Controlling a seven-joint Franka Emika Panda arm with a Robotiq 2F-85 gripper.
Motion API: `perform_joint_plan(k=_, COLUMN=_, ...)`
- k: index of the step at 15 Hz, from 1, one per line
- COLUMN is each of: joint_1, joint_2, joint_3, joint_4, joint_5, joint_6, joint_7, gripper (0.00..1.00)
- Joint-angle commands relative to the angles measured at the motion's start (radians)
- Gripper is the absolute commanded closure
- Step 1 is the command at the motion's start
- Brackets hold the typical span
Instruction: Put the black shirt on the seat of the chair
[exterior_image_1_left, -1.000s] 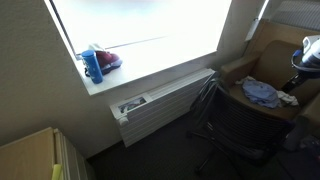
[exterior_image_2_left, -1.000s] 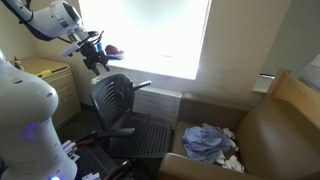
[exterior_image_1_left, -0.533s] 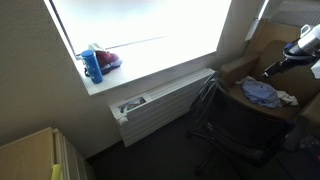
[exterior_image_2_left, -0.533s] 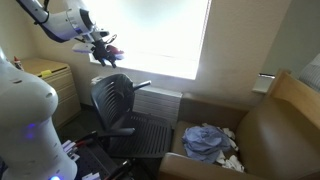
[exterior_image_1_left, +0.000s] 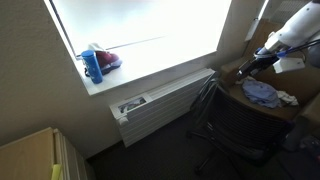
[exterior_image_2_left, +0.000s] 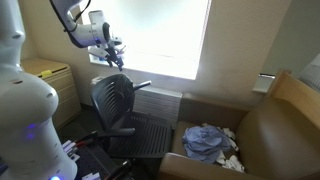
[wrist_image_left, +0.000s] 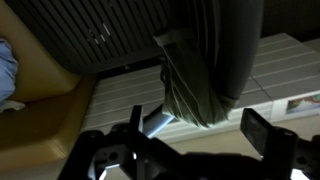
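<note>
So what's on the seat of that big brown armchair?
A crumpled pile of blue cloth lies on the armchair seat, with something white at its edge. Anything under the pile is covered, so I can't tell.

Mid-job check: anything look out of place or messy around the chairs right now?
A dark garment, likely the shirt, hangs bunched from the office chair's back, not on its seat. Crumpled bluish clothes lie heaped on the brown armchair. Nothing looks spilled or broken.
</note>
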Motion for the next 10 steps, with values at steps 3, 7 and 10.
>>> perform_joint_plan(k=3, joint_1=0.091, joint_2=0.149, joint_3=-0.074, joint_4=0.079, joint_5=-0.006, joint_6=-0.057, joint_7=0.003, gripper=0.0)
perform_joint_plan(k=7, joint_1=0.185, joint_2=0.198, joint_3=-0.207, joint_4=0.096, joint_5=-0.103, joint_6=0.102, joint_7=0.219, gripper=0.0)
perform_joint_plan(k=10, joint_1=0.225, joint_2=0.306, joint_3=-0.266, joint_4=0.14, joint_5=-0.21, joint_6=0.163, joint_7=0.378, gripper=0.0)
